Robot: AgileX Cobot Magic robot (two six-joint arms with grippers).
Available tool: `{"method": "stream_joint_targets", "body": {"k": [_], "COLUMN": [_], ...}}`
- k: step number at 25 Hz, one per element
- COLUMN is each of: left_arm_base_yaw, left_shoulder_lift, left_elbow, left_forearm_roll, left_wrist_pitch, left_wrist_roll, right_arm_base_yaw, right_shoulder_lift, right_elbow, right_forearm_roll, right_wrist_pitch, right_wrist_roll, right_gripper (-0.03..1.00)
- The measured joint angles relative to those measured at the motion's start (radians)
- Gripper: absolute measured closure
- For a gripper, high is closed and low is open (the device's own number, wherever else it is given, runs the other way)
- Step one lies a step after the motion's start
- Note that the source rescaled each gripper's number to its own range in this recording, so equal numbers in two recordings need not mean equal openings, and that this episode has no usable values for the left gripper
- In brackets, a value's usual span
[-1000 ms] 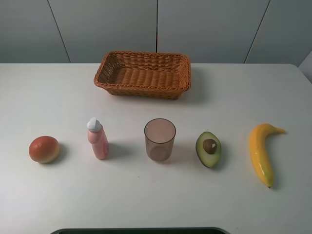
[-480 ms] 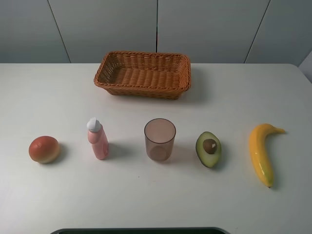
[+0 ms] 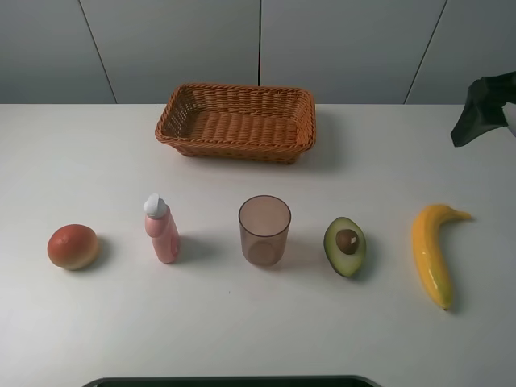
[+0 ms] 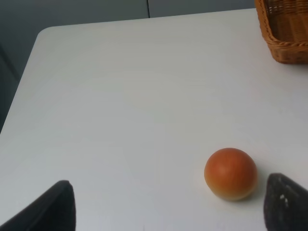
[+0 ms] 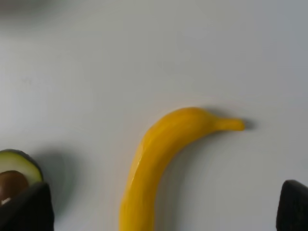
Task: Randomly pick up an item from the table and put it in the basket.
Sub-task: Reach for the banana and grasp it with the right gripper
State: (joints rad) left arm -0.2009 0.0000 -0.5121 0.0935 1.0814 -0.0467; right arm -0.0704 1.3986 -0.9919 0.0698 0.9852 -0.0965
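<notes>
The yellow banana [image 3: 431, 251] lies on the white table [image 3: 387, 161] at the right, stem tip pointing back right; it also shows in the right wrist view [image 5: 163, 149]. The wicker basket [image 3: 235, 122] stands empty at the back centre. A dark part of my right arm [image 3: 484, 107] hangs at the right edge, above and behind the banana. My right gripper [image 5: 159, 211] is open and empty, its fingers [image 5: 24, 209] spread wide over the banana. My left gripper [image 4: 168, 207] is open and empty over the table's left side, near the round orange-red fruit [image 4: 230, 173].
Along the front row stand the orange-red fruit [image 3: 72, 247], a pink bottle [image 3: 161, 230], a translucent brown cup [image 3: 264, 230] and a halved avocado [image 3: 345, 246], just left of the banana. A basket corner [image 4: 284, 33] shows in the left wrist view.
The right arm has come into the exterior high view at the upper right edge. The objects on the table have not moved.
</notes>
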Motion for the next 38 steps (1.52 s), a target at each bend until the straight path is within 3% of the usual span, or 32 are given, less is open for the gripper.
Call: {"method": "stream_joint_targets", "body": {"k": [7,11,16,22,31,33,38], "left_arm_base_yaw": [0.000,0.000,0.000,0.000,0.000,0.000,0.000], "left_shoulder_lift": [0.000,0.000,0.000,0.000,0.000,0.000,0.000], "left_elbow": [0.000,0.000,0.000,0.000,0.000,0.000,0.000], "left_forearm_roll": [0.000,0.000,0.000,0.000,0.000,0.000,0.000], "left_wrist_pitch": [0.000,0.000,0.000,0.000,0.000,0.000,0.000], "left_wrist_roll": [0.000,0.000,0.000,0.000,0.000,0.000,0.000], "right_arm_base_yaw": [0.000,0.000,0.000,0.067,0.072,0.072,0.072], "right_shoulder_lift": [0.078,0.082,0.083,0.166,0.267,0.273,0.310], "right_elbow": [0.228,0.333,0.399,0.405,0.405,0.405,0.405], "right_forearm_roll": [0.051,0.072,0.079,0.075,0.075,0.075,0.075], "right_wrist_pitch": [-0.253,-0.349,-0.395,-0.419,-0.481,-0.485,-0.495], "right_wrist_roll": [0.004,0.004,0.002,-0.009,-0.011,-0.011,-0.011], "right_gripper": [-0.03,-0.03,-0.03,-0.03,-0.03,0.01,0.27]}}
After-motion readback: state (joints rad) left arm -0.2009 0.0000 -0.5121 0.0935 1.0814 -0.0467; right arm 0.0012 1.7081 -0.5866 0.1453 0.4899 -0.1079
